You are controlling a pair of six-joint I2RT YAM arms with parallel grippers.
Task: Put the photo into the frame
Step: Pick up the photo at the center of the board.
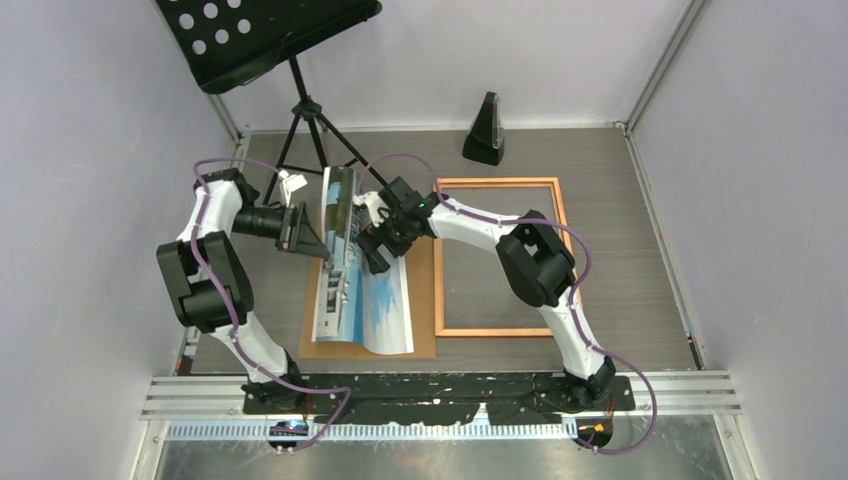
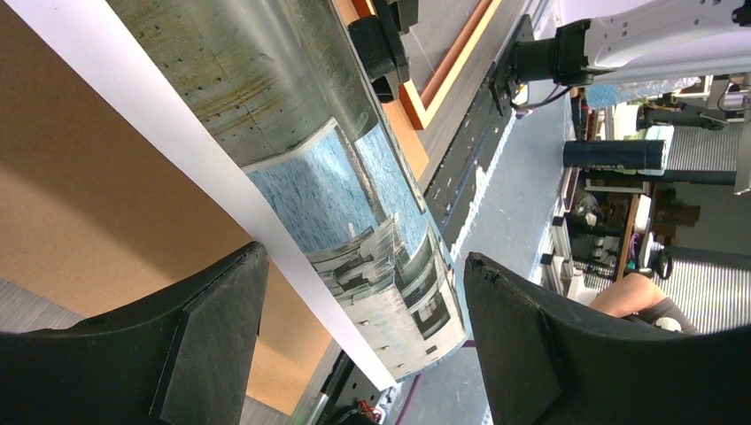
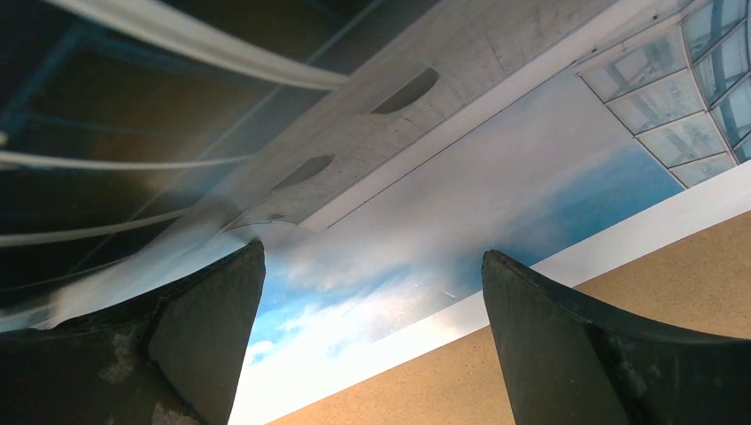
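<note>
While the frame point(image 1: 497, 183) is lying flat and empty on the tabletop point(image 1: 620, 250) at the right, the photo point(image 1: 365, 295) is sitting outside it on a brown board point(image 1: 320, 345) just beside the frame's left rail, so the main step is not yet done. The photo is bowing: its right side is resting on the board and its left part is curling up off it. The left fingers point(image 2: 212, 345) are gaping wide at the photo's left edge, with the curled sheet showing past the gap and nothing pinched. The right fingers point(image 3: 204, 354) are also spreading wide over the photo's right side, with the sky and the white border showing in the gap above the board. I cannot tell whether either one is touching the paper. By my reading the task is sitting at an early stage. What is remaining is gripping the photo, carrying it right and laying it flat inside the rails, and the curl is likely working against that.
</note>
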